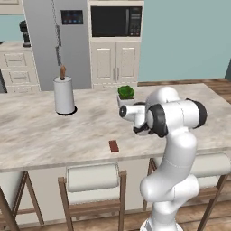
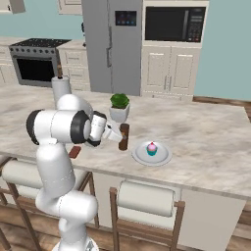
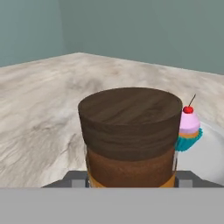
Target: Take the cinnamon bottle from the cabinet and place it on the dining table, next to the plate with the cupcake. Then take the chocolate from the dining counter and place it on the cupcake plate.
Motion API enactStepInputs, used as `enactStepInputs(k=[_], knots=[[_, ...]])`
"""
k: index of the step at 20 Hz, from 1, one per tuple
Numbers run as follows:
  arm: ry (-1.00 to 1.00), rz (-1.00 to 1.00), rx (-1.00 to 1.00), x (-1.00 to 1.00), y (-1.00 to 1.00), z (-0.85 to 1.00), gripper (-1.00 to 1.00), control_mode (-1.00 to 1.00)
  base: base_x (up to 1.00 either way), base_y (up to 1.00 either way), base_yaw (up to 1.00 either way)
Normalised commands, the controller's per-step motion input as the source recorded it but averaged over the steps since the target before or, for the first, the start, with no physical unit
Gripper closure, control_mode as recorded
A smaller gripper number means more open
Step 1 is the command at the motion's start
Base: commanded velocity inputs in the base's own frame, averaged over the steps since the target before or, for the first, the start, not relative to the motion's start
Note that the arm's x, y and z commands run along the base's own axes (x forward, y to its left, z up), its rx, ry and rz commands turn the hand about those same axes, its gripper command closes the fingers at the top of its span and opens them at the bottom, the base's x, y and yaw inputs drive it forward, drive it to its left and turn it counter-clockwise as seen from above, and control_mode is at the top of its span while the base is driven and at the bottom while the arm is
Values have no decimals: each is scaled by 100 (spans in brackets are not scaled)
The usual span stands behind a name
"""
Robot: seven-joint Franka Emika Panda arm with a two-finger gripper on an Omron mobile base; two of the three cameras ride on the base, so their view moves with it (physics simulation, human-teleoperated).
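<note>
The cinnamon bottle (image 2: 124, 144), brown with a dark wooden cap, stands upright at the dining counter's surface just left of the plate (image 2: 164, 156). My gripper (image 2: 120, 137) is shut on it from the left. In the hand view the bottle (image 3: 130, 131) sits between my fingertips, with the pink-frosted cupcake (image 3: 189, 127) on the grey plate (image 3: 205, 162) right behind it. I cannot tell whether the bottle's base touches the counter. The chocolate (image 1: 113, 145), a small brown bar, lies near the counter's front edge, left of my arm; the right base view shows the chocolate (image 2: 74, 152) beside my elbow.
A potted plant (image 2: 119, 105) stands just behind the bottle. A paper towel roll (image 1: 64, 94) is farther left on the counter. Stools (image 1: 92, 177) line the near edge of the counter. Fridge, microwave and cabinets fill the back wall.
</note>
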Motion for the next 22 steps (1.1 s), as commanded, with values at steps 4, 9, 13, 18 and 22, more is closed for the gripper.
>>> enactStepInputs(k=[4, 9, 13, 18, 22], knots=[[0, 0, 0, 5, 0, -33, 100, -100, 0, 0, 0], [0, -4, 0, -9, 0, -16, -100, -100, 0, 0, 0], [-3, -4, 0, -14, 0, 0, -100, -100, 0, 0, 0], [-1, -6, 1, -25, 0, 6, -100, -100, 0, 0, 0], [0, -4, 1, -22, 17, 39, -100, -100, 0, 0, 0]])
